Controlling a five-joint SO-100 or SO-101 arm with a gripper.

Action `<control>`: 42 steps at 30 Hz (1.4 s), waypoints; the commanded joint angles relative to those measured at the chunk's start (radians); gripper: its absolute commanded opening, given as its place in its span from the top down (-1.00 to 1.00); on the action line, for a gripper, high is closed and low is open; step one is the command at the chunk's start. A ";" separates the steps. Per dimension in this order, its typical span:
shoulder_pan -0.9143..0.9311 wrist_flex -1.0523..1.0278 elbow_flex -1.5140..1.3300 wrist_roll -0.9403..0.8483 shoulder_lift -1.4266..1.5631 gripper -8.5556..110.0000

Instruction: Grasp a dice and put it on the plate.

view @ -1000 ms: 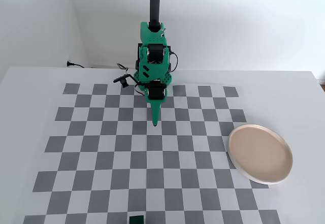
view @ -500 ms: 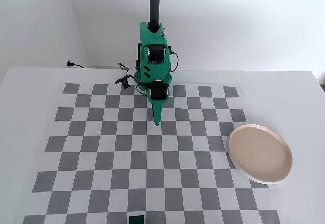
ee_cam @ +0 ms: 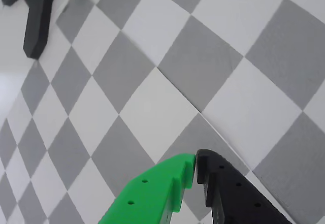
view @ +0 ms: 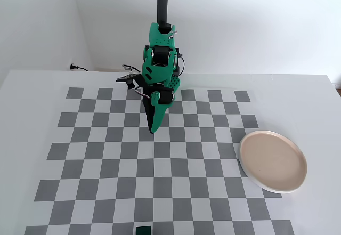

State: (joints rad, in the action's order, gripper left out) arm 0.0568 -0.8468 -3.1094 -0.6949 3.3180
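Near far edge of checkerboard mat [view: 106,155], green arm [view: 160,64] stands tall, gripper [view: 153,129] pointing down over upper-middle squares. Wrist view: gripper [ee_cam: 195,163] fingertips pressed together, green finger [ee_cam: 152,193] against black finger [ee_cam: 233,193], nothing between. Dice [view: 143,229] sits at bottom edge of fixed view, partly cut off, well apart from gripper. Plate [view: 273,161] lies at mat's right side, bare, overlapping mat edge.

the green arm [view: 160,59] is seen folded, with the gripper [view: 152,130] pointed downward. in the wrist view the gripper [ee_cam: 196,159] is seen closed, fingertips touching, nothing held.
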 commanded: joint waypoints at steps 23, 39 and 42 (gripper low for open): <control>-0.038 0.072 0.015 -0.793 0.018 0.72; -0.021 0.233 0.015 -0.816 0.005 0.53; -0.021 0.265 0.018 -0.818 -0.020 0.53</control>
State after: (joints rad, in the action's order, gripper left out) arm 0.0337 -0.6259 -3.1094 -1.5110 3.3103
